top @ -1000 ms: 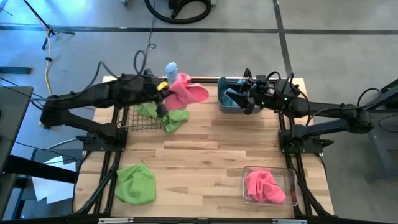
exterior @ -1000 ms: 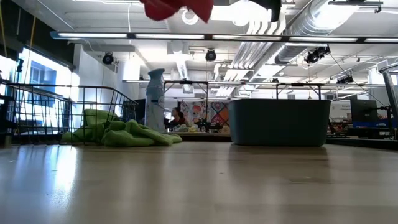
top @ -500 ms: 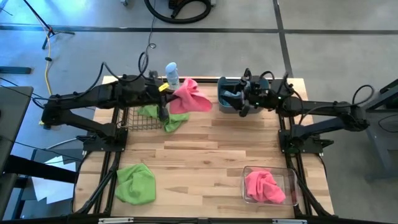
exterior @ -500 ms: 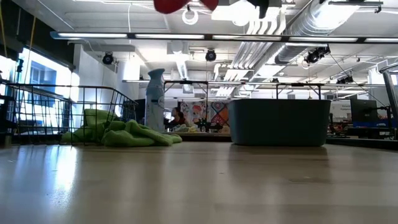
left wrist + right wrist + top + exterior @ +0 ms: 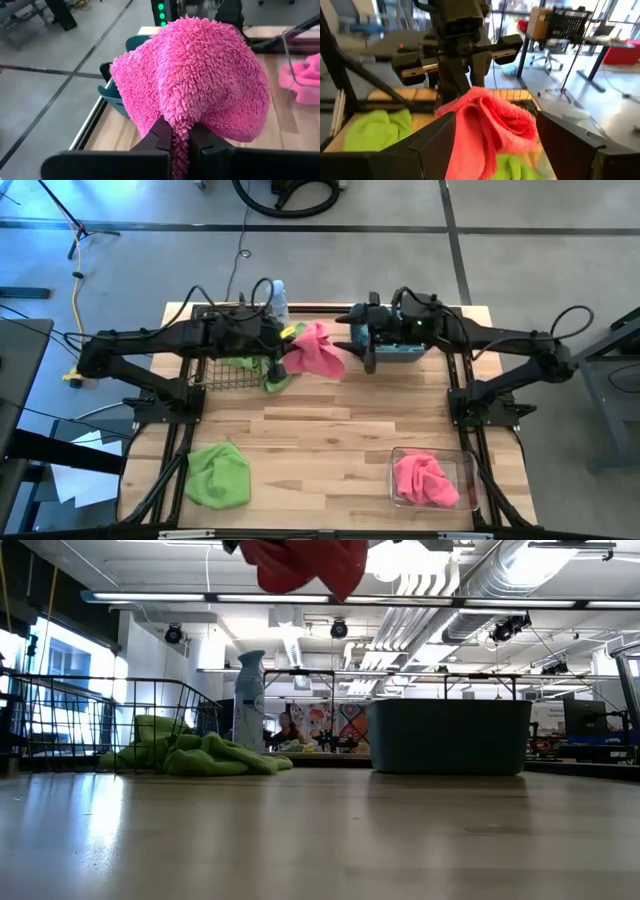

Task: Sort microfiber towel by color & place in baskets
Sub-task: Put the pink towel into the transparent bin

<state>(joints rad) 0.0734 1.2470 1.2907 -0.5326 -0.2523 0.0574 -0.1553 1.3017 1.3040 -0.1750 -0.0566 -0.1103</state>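
Observation:
My left gripper (image 5: 288, 347) is shut on a pink towel (image 5: 318, 352) in the air between the black wire basket (image 5: 225, 370) and the grey-blue tub (image 5: 400, 348). My right gripper (image 5: 362, 346) is open and points toward the table's left. In the right wrist view its fingers stand on either side of the pink towel (image 5: 490, 125). Green towels (image 5: 275, 372) spill over the wire basket's rim. Another green towel (image 5: 218, 473) lies flat on the table. A second pink towel (image 5: 425, 480) sits in the clear box (image 5: 465, 480). No teal towel shows. My left gripper pinches a bunched fold of the pink towel (image 5: 181, 131) between its two fingers (image 5: 162, 137), coming level from the table's left. The towel is lifted clear of the table. It bulges out beyond the fingertips, and its lower edge (image 5: 305, 565) hangs slack.
A spray bottle (image 5: 278, 295) stands at the far edge behind the wire basket. The right arm crosses over the tub. Bare wood (image 5: 320, 430) lies between the green towel and the clear box. Arm bases stand at both table sides.
My left gripper has carried the pink towel toward the table's right and a little toward the near edge; the towel now hangs lower in the low view. My right gripper has moved from over the tub toward the table's left, up to the towel.

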